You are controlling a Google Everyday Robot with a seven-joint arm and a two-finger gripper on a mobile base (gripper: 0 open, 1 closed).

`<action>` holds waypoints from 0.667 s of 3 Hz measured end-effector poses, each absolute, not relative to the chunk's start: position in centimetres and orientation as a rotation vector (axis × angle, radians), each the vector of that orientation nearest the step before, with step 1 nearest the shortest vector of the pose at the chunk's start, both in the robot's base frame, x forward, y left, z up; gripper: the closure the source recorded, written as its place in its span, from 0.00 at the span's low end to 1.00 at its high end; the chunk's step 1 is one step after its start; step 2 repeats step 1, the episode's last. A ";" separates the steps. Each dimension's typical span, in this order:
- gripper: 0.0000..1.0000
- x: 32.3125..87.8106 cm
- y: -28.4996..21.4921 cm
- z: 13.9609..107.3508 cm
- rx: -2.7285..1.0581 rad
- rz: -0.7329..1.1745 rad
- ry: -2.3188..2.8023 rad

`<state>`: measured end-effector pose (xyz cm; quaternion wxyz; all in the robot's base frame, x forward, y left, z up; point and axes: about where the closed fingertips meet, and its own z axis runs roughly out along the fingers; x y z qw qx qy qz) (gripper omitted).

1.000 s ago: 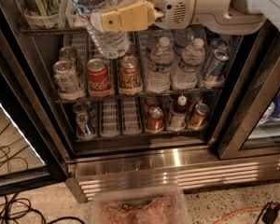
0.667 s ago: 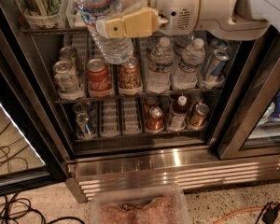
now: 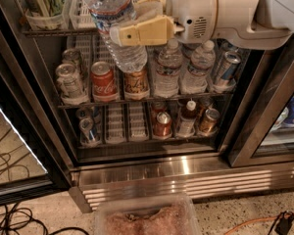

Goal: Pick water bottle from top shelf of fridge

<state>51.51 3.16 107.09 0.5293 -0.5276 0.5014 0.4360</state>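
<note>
The water bottle (image 3: pixel 113 21), large, clear and ribbed with a white, blue and red label band, hangs tilted in front of the open fridge (image 3: pixel 152 155), its base down by the middle rack. My gripper (image 3: pixel 123 22) reaches in from the upper right and its tan fingers (image 3: pixel 142 31) are shut on the bottle just below the label. The top shelf (image 3: pixel 54 32) runs behind it, with white slotted lane trays (image 3: pixel 81 6) and a clear cup holder (image 3: pixel 44 6) at upper left.
The middle rack holds cans, including a red cola can (image 3: pixel 103 81), and small white-capped bottles (image 3: pixel 167 70). The lower rack holds more cans (image 3: pixel 162 124). The steel base grille (image 3: pixel 186 180) is below, a clear tub (image 3: pixel 147 219) and cables (image 3: pixel 10 214) lie on the floor.
The gripper and the bottle have shifted slightly right and down in the picture, and the bottle has tilted a little more. Its grip on the bottle is unchanged.
</note>
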 end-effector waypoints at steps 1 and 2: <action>1.00 51.5 2.7 106.5 -1.256 1.043 1.223; 1.00 51.5 2.7 106.5 -1.256 1.043 1.223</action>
